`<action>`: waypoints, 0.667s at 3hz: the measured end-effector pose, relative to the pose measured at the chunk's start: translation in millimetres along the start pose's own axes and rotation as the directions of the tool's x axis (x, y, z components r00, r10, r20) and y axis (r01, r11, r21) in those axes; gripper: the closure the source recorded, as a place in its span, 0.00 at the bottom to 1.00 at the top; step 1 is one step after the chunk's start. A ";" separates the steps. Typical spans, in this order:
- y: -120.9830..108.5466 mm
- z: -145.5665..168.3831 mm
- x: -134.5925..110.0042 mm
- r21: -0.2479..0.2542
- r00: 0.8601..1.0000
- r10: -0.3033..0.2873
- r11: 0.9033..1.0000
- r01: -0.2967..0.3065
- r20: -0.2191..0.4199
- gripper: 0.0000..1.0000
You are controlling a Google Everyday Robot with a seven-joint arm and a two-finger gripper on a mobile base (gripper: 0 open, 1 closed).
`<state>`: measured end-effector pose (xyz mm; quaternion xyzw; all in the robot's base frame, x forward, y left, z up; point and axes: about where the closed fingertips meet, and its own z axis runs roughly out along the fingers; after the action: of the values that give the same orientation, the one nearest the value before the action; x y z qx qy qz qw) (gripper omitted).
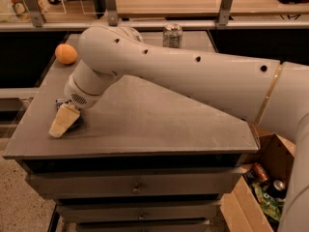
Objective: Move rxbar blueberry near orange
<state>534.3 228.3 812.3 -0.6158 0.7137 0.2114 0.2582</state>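
Note:
The orange (65, 53) sits at the far left corner of the grey table (159, 124). My gripper (62, 122) is down at the table's front left, its pale finger (59, 124) pointing toward the front edge. A small bit of the dark-blue rxbar blueberry (62, 103) shows just behind the gripper, mostly hidden by it. The bar lies well in front of the orange. My large white arm (183, 76) reaches across the table from the right.
A silver drink can (172, 35) stands at the table's back edge, centre. A cardboard box (263, 187) with cans and wrappers stands on the floor at lower right. Drawers are below the tabletop. A counter with railing posts runs behind.

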 end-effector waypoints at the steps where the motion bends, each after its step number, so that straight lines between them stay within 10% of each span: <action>1: 1.0 1.7 1.1 -0.006 1.000 0.002 1.000 -0.002 0.003 0.37; 2: 1.3 2.2 1.8 -0.012 1.000 0.006 1.000 -0.006 0.005 0.58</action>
<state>533.1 228.5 809.5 -0.6149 0.7135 0.2178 0.2556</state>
